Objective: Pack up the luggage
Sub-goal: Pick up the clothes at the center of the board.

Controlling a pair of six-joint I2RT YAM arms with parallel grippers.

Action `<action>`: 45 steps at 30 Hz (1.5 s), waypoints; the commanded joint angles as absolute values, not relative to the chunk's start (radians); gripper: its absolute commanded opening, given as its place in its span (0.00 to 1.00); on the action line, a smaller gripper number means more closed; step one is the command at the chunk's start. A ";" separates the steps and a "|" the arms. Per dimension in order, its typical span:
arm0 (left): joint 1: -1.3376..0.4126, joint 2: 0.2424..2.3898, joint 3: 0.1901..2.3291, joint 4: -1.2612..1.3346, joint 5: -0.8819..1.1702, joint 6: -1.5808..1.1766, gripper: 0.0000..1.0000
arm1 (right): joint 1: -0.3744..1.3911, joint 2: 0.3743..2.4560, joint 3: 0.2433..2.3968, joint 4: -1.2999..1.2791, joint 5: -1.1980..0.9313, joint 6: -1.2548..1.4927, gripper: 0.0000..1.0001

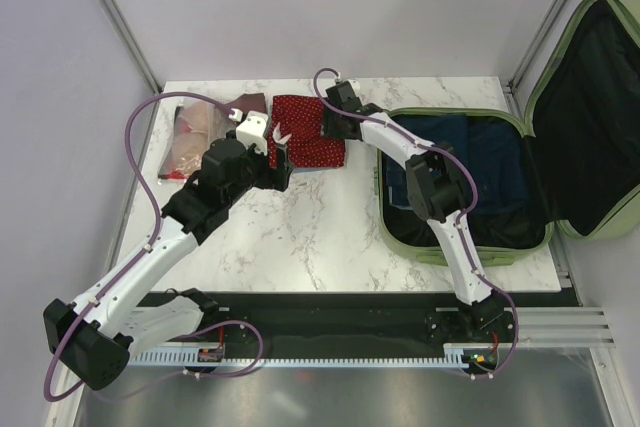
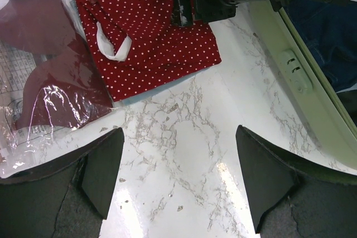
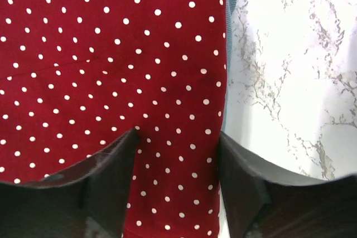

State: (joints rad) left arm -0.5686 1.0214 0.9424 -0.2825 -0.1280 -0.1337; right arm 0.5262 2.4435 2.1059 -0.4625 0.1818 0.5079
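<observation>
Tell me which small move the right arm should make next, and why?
Probably lower the right gripper and close it on the red dotted cloth: its open jaws hang over the cloth's edge, and the cloth lies on the table, outside the open luggage.

Two robot arms are counted, the left arm point(image 1: 150, 257) and the right arm point(image 1: 455, 237). One luggage point(image 1: 515, 252) is seen, lying open. One red cloth point(image 1: 310, 132) with white dots is seen on the one worktop point(image 1: 320, 237). One clear bag point(image 1: 195, 137) with something dark red inside is counted. One dark blue cloth point(image 1: 490, 157) is seen in the luggage.
</observation>
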 commanded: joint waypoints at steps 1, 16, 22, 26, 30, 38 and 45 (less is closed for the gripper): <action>-0.571 1.009 0.953 -0.267 -0.123 -0.155 0.88 | 0.520 2.468 2.115 -0.433 0.175 0.528 0.62; -0.571 1.017 0.953 -0.267 -0.118 -0.153 0.88 | 0.540 2.355 2.060 -0.422 0.232 0.489 0.23; -0.569 1.014 0.953 -0.267 -0.115 -0.153 0.88 | 0.564 2.316 2.063 -0.416 0.227 0.485 0.12; -0.571 1.011 0.953 -0.267 -0.115 -0.155 0.88 | 0.577 2.298 2.071 -0.413 0.219 0.479 0.00; -0.571 1.011 0.954 -0.267 -0.114 -0.155 0.88 | 0.591 2.267 2.072 -0.422 0.224 0.474 0.00; -0.571 1.009 0.953 -0.265 -0.110 -0.156 0.88 | 0.600 2.229 2.085 -0.498 0.256 0.476 0.00; -0.569 1.009 0.953 -0.267 -0.107 -0.158 0.88 | 0.603 2.154 2.025 -0.531 0.270 0.465 0.00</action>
State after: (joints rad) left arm -0.5686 1.0214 0.9424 -0.2825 -0.1230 -0.1341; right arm 0.5983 2.2593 2.0388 -0.5064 0.2417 0.4816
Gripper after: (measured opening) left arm 0.881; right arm 0.032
